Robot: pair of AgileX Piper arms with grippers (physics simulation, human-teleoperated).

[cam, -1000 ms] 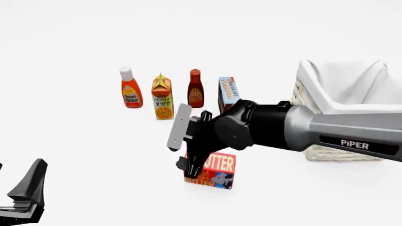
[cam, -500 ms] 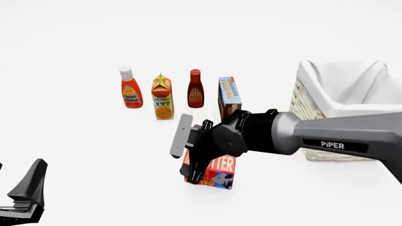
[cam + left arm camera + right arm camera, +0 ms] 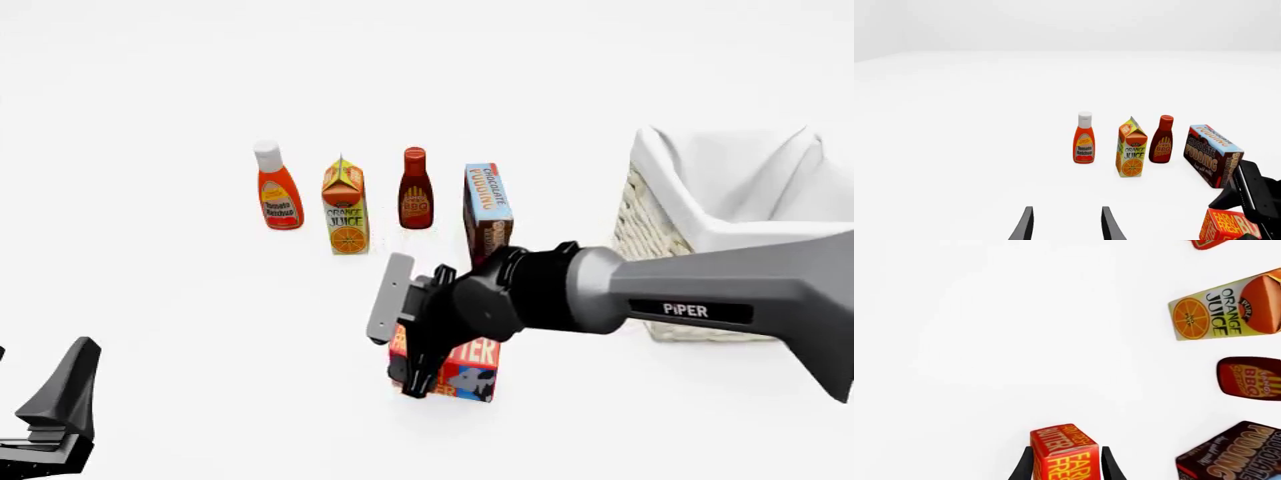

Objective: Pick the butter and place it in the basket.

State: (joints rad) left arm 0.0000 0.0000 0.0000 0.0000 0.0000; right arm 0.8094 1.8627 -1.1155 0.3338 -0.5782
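R gripper (image 3: 1064, 464) fingers apart, straddling butter (image 3: 1062, 451); contact w/ box unclear.

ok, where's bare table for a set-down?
Bare table between the ketchup and the left gripper. Also open behind the bottle row. Crowded around the butter, right gripper, pudding box and basket.

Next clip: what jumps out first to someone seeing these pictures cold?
The big grey right arm sweeping in from the right, its claw down over the butter at front centre, fingers straddling the box. Behind stands a row of groceries: ketchup, orange juice, BBQ sauce, chocolate pudding. The basket sits far right.
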